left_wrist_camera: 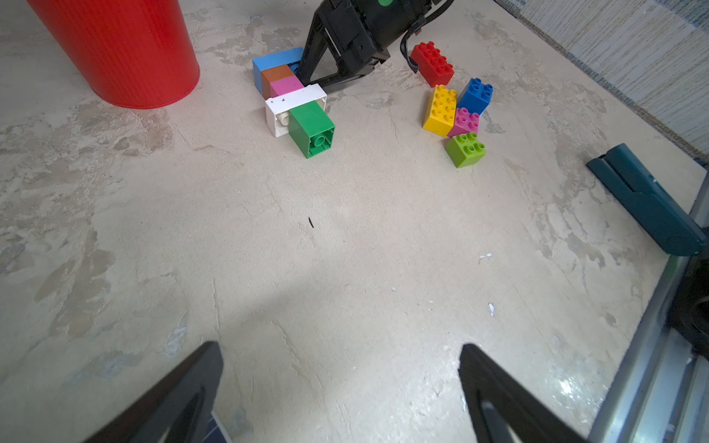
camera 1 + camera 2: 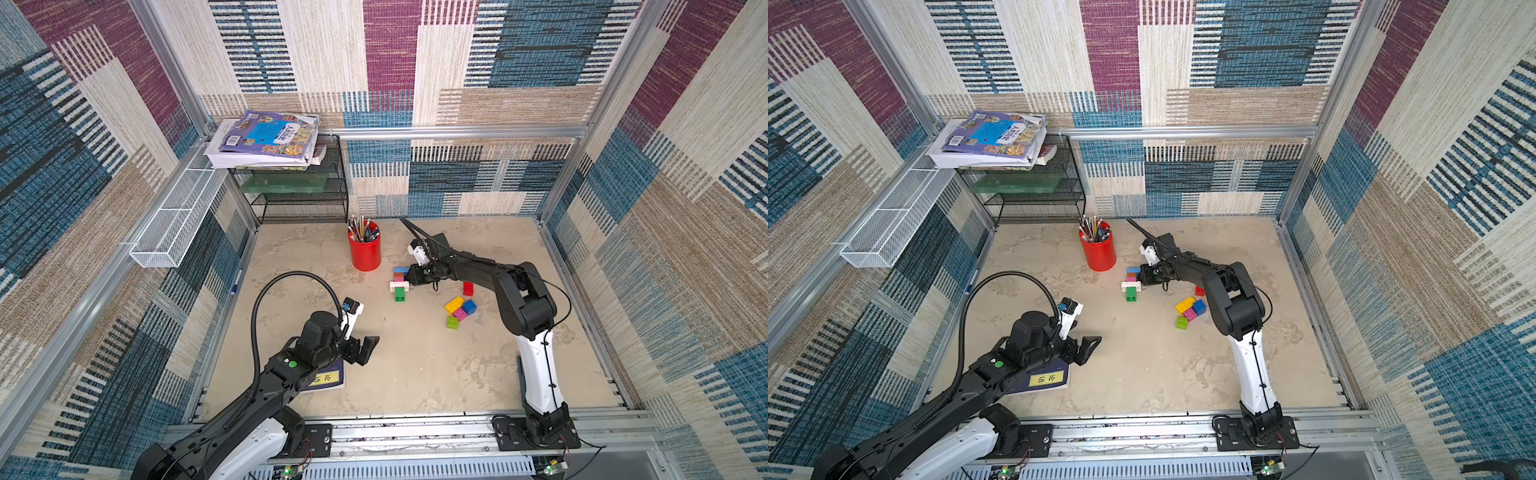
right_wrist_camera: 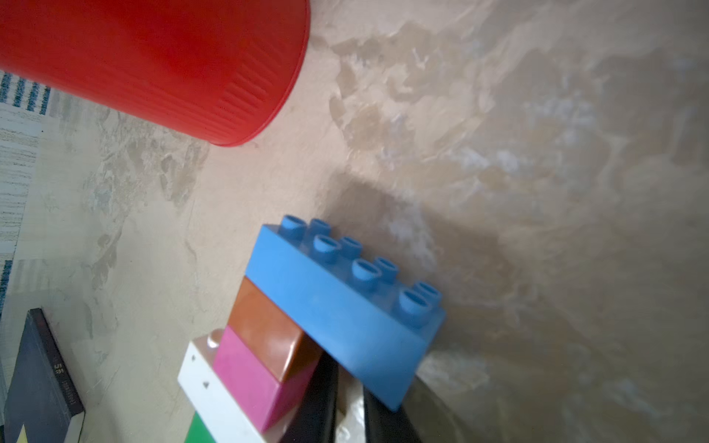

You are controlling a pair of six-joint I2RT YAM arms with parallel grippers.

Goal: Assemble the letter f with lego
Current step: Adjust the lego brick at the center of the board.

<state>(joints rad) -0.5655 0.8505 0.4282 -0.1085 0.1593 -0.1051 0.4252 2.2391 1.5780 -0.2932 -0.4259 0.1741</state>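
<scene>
The lego F (image 1: 295, 103) lies flat on the table (image 1: 345, 249), judged nearly complete, with five spare bricks (image 1: 441, 111) nearby; the right gripper (image 2: 410, 276), slightly open, rests against its blue bar (image 3: 345, 307); the left gripper (image 1: 340, 349) is spread, empty and well apart.

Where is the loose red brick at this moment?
In a top view the red brick lies on the table, on the robot's right side, just beyond the yellow brick and dark blue brick.

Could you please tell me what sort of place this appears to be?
Probably a robot test cell dressed as a study corner. An aluminium frame encloses patterned walls, and on the tabletop stand a red pencil pot and a black wire shelf stacked with books.
</scene>
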